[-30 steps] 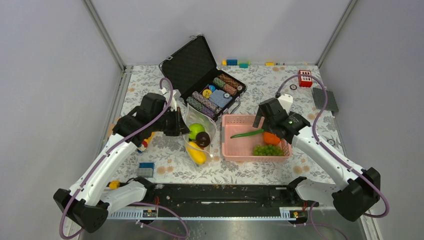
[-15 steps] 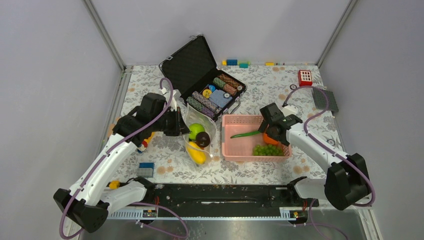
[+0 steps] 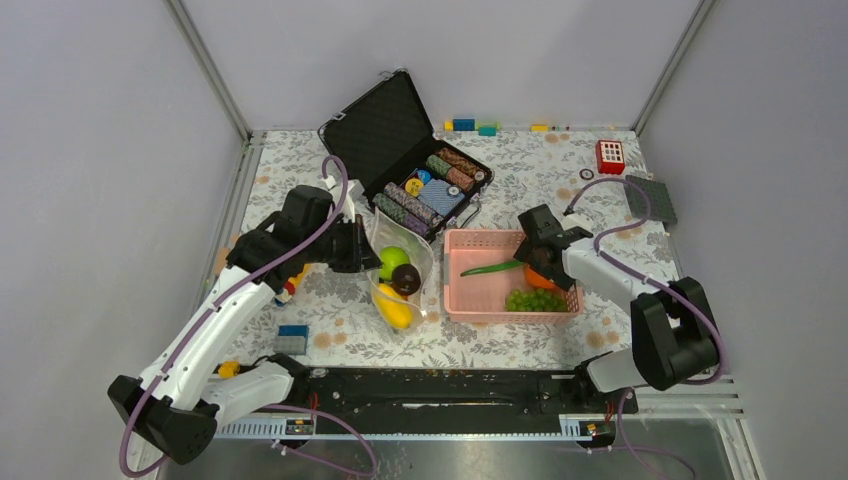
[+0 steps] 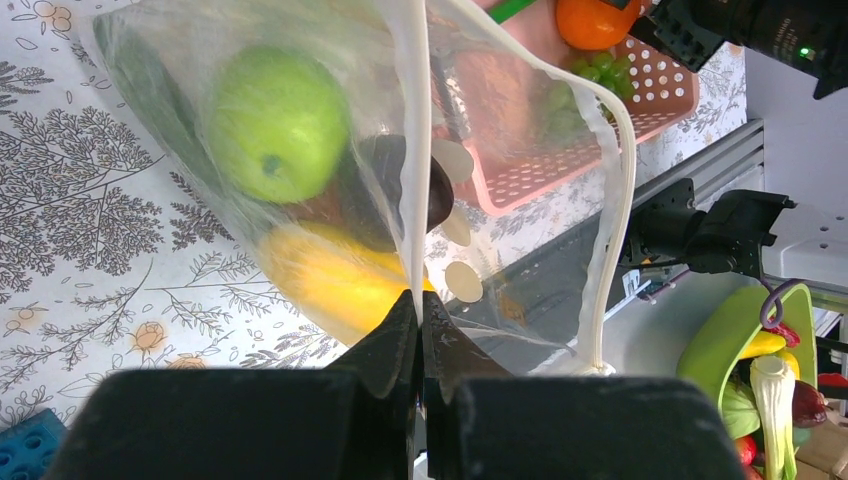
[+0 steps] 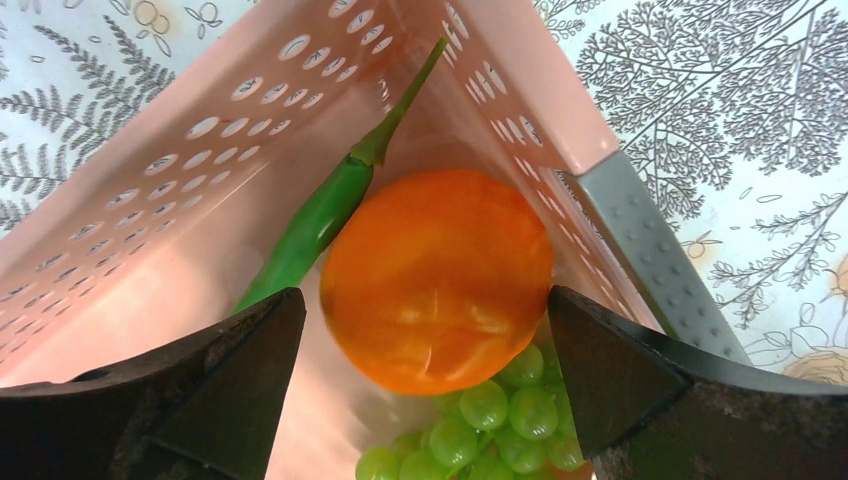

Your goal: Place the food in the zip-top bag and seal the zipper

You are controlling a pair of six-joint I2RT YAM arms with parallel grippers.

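Note:
The zip-top bag (image 3: 402,268) stands open left of the pink basket (image 3: 470,300), with a green apple (image 4: 275,125), a dark round fruit (image 4: 395,190) and a plump yellow fruit (image 4: 335,285) inside. My left gripper (image 4: 420,305) is shut on the bag's mouth edge, and the white zipper strip (image 4: 612,200) curves off to the right. In the basket lie the orange pumpkin (image 5: 435,275), a long green pod (image 5: 310,230) and green grapes (image 5: 480,430). My right gripper (image 5: 425,300) is open, one finger on each side of the pumpkin without touching it.
An open black case (image 3: 385,130) with striped chip rolls (image 3: 420,200) sits behind the bag. A blue block (image 3: 292,338) lies near the front left. A red box (image 3: 610,156), a grey plate (image 3: 650,198) and small bricks (image 3: 463,125) are at the back right.
My right gripper has come down into the basket around the pumpkin, and that arm's elbow has swung inward. The left arm and the bag have not moved.

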